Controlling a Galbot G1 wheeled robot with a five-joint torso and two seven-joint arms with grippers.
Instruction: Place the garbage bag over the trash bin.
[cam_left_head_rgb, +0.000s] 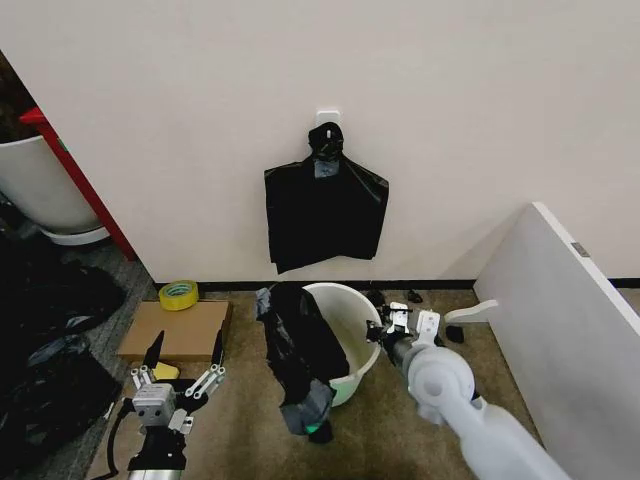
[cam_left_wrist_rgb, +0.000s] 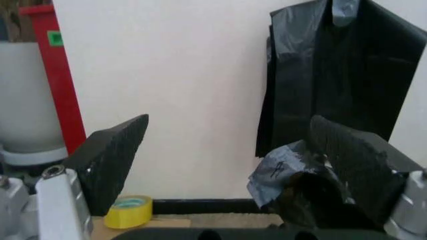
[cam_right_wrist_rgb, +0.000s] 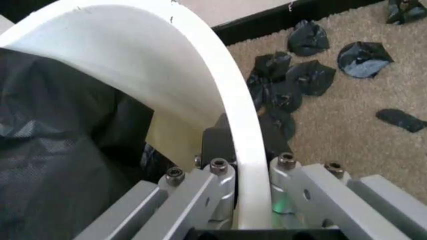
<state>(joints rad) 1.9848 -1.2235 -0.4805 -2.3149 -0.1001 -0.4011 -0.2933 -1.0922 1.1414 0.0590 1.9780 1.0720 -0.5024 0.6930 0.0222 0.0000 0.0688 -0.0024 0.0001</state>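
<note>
I see carpet (cam_left_head_rgb: 400, 420) carrying the bin (cam_left_head_rgb: 345, 340), cardboard (cam_left_head_rgb: 175, 330) with yellow tape (cam_left_head_rgb: 179, 295), and black lumps (cam_right_wrist_rgb: 300, 75).

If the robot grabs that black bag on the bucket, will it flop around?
Probably. The garbage bag hangs crinkled and limp over the trash bin rim, so it's likely floppy and light. Its glossy plastic may slip from a tool.
</note>
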